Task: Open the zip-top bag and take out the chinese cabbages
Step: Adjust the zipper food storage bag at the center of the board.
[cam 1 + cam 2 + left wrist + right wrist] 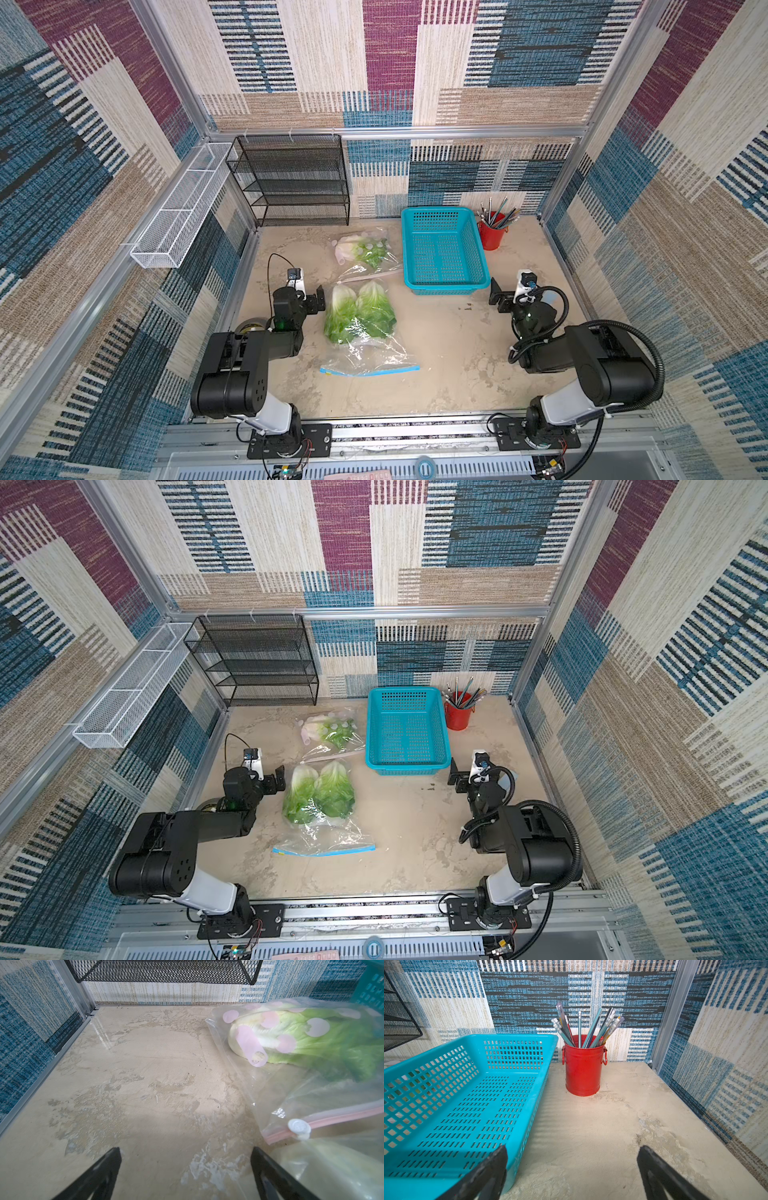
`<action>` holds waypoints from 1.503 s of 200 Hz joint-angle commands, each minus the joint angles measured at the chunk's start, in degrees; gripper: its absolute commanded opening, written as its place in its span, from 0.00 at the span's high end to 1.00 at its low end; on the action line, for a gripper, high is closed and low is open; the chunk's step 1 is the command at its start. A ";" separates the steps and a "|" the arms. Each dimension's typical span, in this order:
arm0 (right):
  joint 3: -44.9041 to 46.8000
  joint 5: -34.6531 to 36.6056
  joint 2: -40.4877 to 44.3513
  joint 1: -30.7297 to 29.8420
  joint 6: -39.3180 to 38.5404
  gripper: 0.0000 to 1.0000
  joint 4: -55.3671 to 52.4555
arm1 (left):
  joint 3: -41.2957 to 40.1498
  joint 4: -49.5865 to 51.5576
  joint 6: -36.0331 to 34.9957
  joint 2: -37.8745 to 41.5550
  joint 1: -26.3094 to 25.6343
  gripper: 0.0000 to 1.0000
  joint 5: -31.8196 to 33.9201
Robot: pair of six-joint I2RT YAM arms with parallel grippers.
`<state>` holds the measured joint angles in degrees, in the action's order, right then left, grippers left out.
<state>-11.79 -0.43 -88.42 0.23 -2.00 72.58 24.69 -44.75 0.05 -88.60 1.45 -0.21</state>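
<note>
A long white wire-mesh trough (178, 216) hangs on the left wall, and beside it at the back stands a black mesh shelf rack (291, 183). Neither bears on the job.

The left gripper (319, 298) hovers just beside the bags, jaws spread wide and gripping nothing. Its wrist view shows only bare beige table (145, 1084) between the fingertips.

Next to it lies a clear plastic zip-top bag (365, 353), its blue zip strip (370, 370) toward the robot. Inside are two of the chinese cabbages (376, 311), side by side, white bases pointing away.

Behind it, a second clear bag printed with pale pink dots (368, 266) holds the third head (357, 248). Its pink zip with a white slider (299, 1126) lies right against the nearer bag's far end. Whether either zip is sealed I cannot tell.

Further right sit a teal perforated plastic basket (446, 286) and a red metal bucket of pens (492, 239). The right gripper (498, 296) hangs near the basket's front corner, likewise spread and empty.

The film looks slick and loose, so a pinch at the strip may catch both layers at once or slip off. A pull from one arm alone would likely drag the whole bag, shoving the dotted one along. A grip too deep would crush leaves through the plastic. The right arm, reaching across, could also clip the basket.
</note>
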 commanded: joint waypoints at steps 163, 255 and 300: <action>-1.11 1.07 23.89 -0.12 6.51 0.07 -22.61 | 4.67 27.88 9.66 34.76 -1.47 0.29 0.64; -8.23 1.39 40.45 -6.22 6.11 0.17 -46.72 | 26.54 69.24 14.29 40.18 -5.04 0.28 -11.62; -16.23 3.23 39.43 -13.46 5.26 0.20 -56.48 | 37.06 84.92 10.14 35.54 -5.84 0.29 -17.28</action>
<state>-24.64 0.73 -48.51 -10.46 4.16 22.94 58.41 28.18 12.49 -51.57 -4.19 -12.62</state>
